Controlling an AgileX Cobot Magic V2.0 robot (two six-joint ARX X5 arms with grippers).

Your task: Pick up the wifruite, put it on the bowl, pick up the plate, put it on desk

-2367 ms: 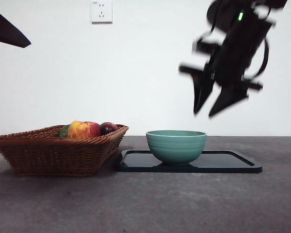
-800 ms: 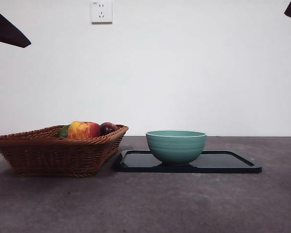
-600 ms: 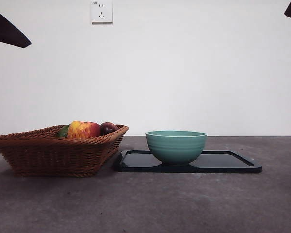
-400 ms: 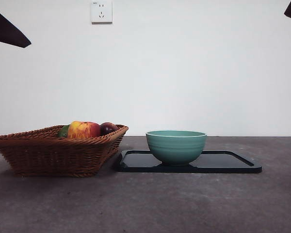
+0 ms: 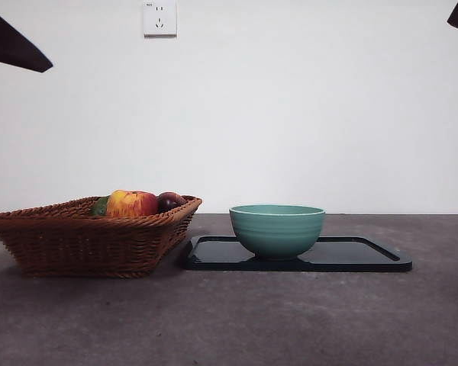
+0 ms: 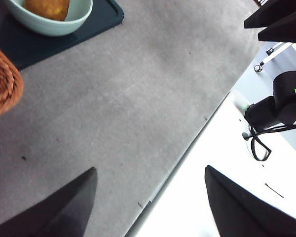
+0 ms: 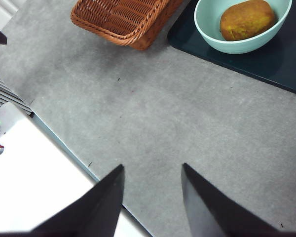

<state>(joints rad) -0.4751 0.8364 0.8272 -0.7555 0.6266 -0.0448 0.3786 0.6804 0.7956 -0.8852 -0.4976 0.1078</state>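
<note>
Resting: wifruite (image 7: 247,19) inside bowl (image 5: 277,229) on tray (image 5: 351,258) | both grippers' fingers spread, empty

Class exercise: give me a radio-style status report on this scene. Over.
Left gripper and right gripper open, empty, high over the desk. Wifruite inside the bowl, bowl on the black tray. Nothing obstructing.

Wifruite (image 7: 247,19) hidden inside bowl (image 5: 277,229) in front view; basket (image 6: 1,83) cropped in left wrist view.
</note>
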